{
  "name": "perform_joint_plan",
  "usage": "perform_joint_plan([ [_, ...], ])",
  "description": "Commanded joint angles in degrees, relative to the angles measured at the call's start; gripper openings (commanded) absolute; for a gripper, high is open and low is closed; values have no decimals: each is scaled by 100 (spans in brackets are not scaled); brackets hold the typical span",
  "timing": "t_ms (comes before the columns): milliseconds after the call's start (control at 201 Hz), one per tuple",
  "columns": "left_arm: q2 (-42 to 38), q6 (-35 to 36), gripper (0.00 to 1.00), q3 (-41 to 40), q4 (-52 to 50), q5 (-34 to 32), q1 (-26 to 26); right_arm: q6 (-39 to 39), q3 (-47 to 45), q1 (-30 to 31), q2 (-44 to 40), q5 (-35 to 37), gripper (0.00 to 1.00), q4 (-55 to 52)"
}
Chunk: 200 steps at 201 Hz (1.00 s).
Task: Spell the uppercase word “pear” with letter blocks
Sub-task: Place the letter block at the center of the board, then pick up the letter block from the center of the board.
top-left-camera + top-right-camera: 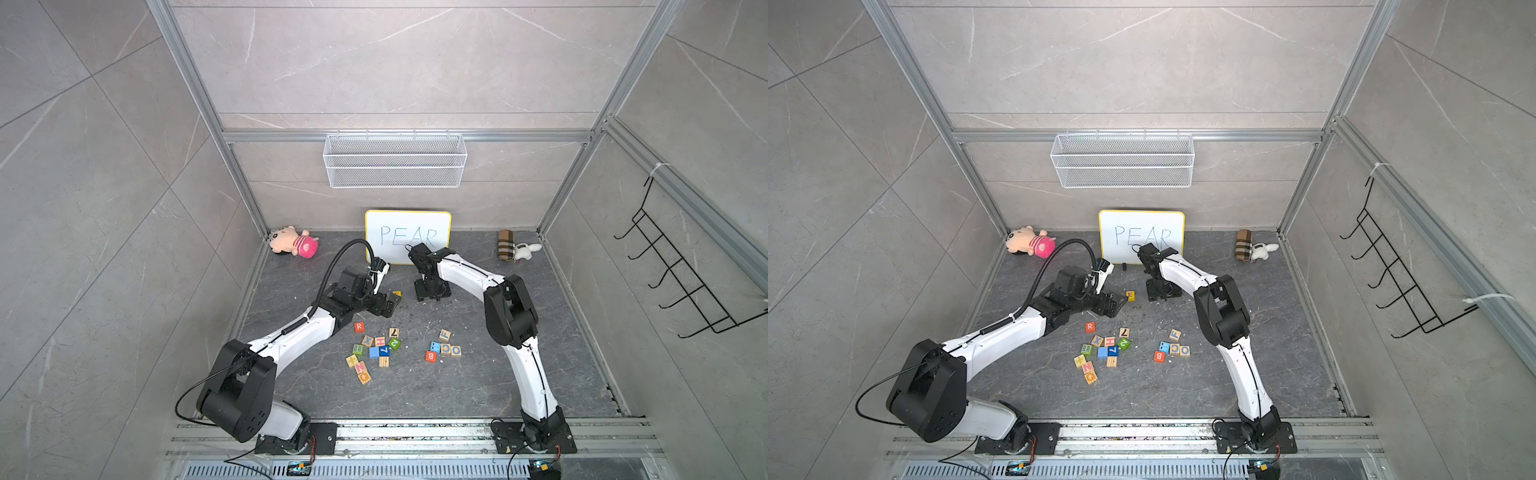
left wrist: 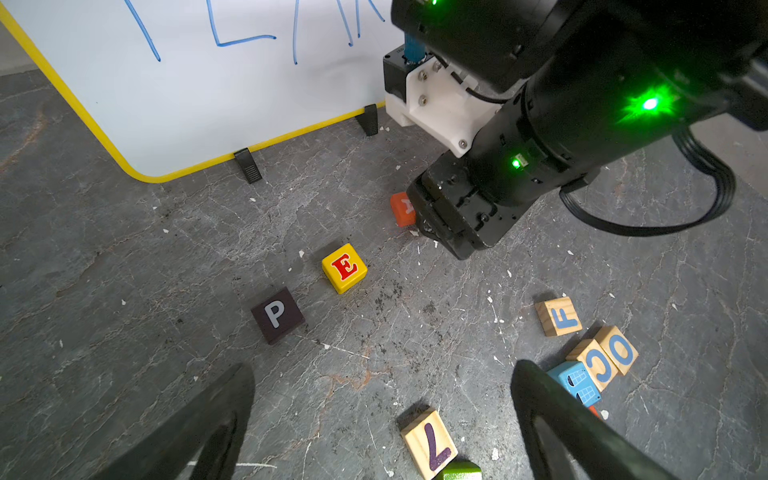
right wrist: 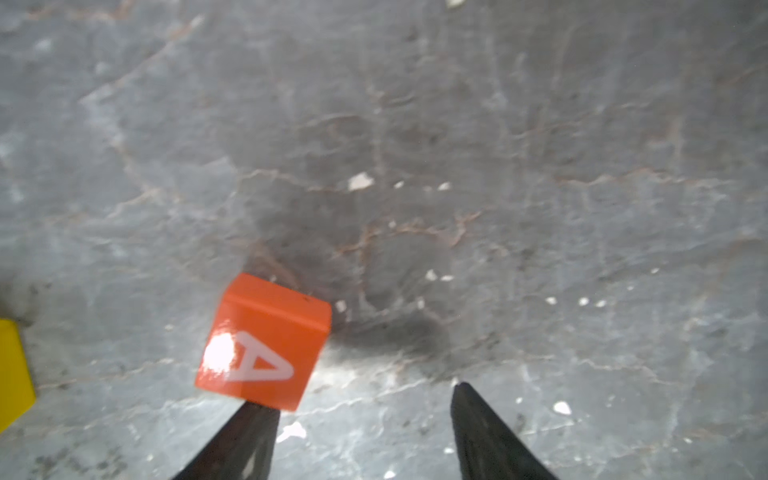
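1. A yellow-framed whiteboard with PEAR in blue marker stands at the middle of the desk's far edge.
2. Just in front of it, three of the letter blocks lie face up in a loose slanted row, each apart from the next. They are the black P, the yellow E in the middle, and the orange-red A.
3. The right gripper points straight down at the desk next to the orange-red A. Its jaws stand partway apart with only bare desk between them.
4. The A sits outside those jaws. One fingertip meets the block's corner in the right wrist view, but I cannot tell whether they touch.
5. The left gripper has its jaws spread wide and carries nothing. In both top views it hides the P, and the E peeks out just past its tip.
6. The orange-red R lies well apart from the row, nearer the desk's middle. It is at the far left of a jumble of wooden, blue and green cubes.
7. To the right of that jumble is a smaller group of wooden F, C and O cubes and a blue one. The orange-red B cube is on its near side.
8. A pink plush doll lies in the far left corner of the desk. A plaid roll and a small white plush rabbit lie in the far right corner.
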Motion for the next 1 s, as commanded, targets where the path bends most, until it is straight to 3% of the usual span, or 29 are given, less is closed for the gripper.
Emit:
perform_joint_plan([
  [0,-167,31,99,22,100,-22,27,-98,1,-95,-154,159,68,-3],
  [259,-175,0,99,60,55,-3,29,-111,348,-266,44,163,68,-23],
  [563,-244,69,99,210,-90,-22,27,16,924,-258,354,-358,67,-113],
  [747,-337,46,100,96,-46,-38,27,385,143,-383,-324,-480,67,403],
  [991,-246,69,99,10,98,-59,27,1277,-23,-313,-574,-868,72,305],
])
